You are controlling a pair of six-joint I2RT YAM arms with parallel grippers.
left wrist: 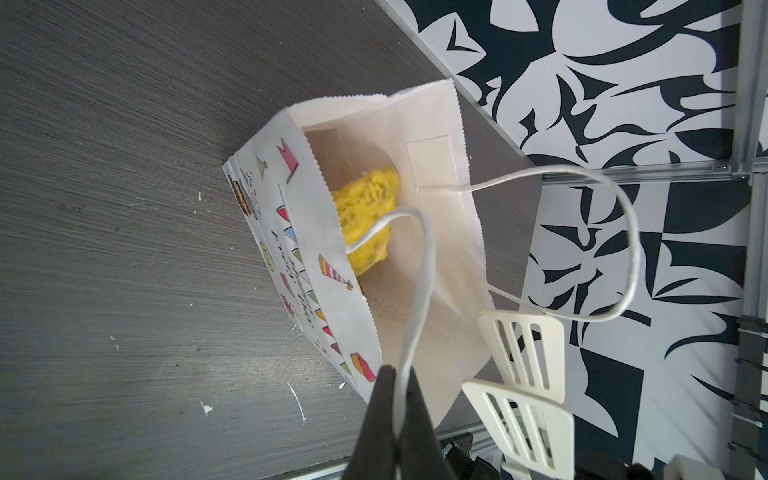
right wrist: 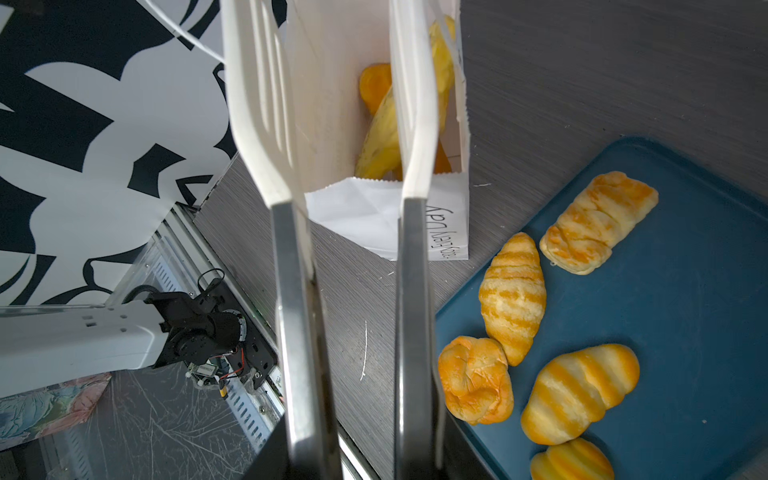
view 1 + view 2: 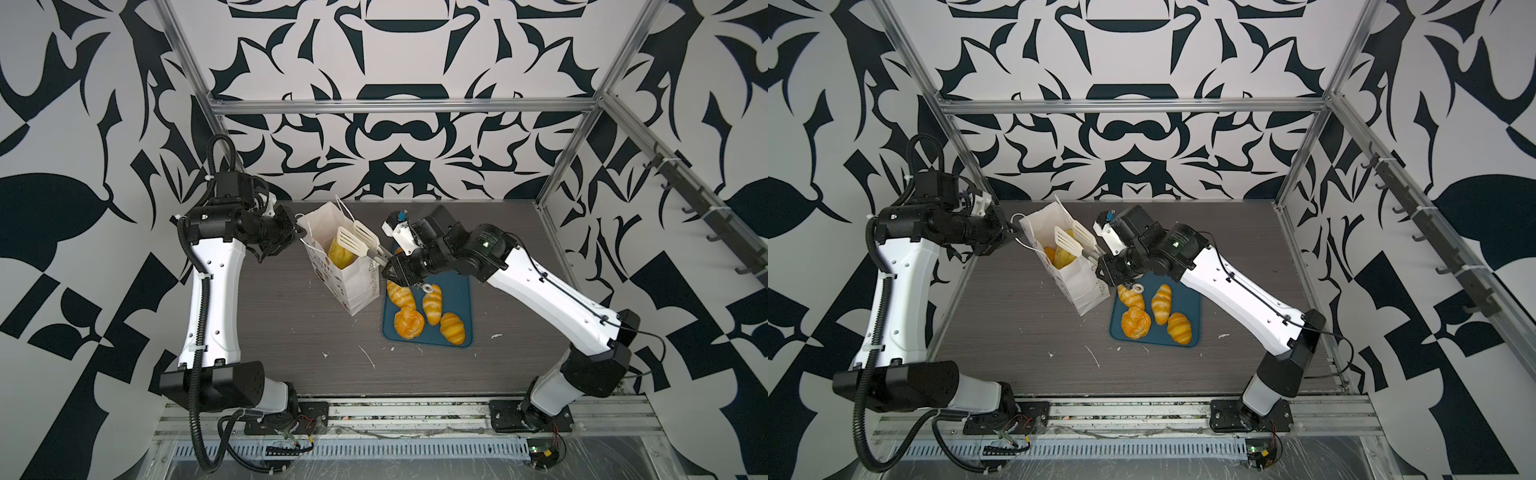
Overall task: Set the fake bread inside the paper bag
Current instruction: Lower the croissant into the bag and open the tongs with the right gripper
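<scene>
The white paper bag (image 3: pixel 353 286) (image 3: pixel 1079 286) stands open on the table, tilted toward the left arm. My left gripper (image 3: pixel 298 226) (image 1: pixel 398 374) is shut on its white cord handle (image 1: pixel 424 291). Yellow fake bread (image 3: pixel 340 253) (image 1: pixel 365 208) (image 2: pixel 382 137) lies inside the bag. My right gripper (image 3: pixel 388 270) (image 2: pixel 357 457), part open, holds the metal handles of white tongs (image 3: pixel 353 239) (image 2: pixel 266 104). The slotted blades stand apart over the bag's mouth with nothing between them. Several more pastries, including a bun (image 3: pixel 409 322) and a croissant (image 2: pixel 513 295), lie on the tray.
The flat teal tray (image 3: pixel 457 299) (image 2: pixel 685 311) lies right of the bag, partly under the right arm. Small white scraps (image 3: pixel 368 357) dot the dark wood-grain table. Patterned walls and metal frame rails (image 3: pixel 399 106) close in the back and sides.
</scene>
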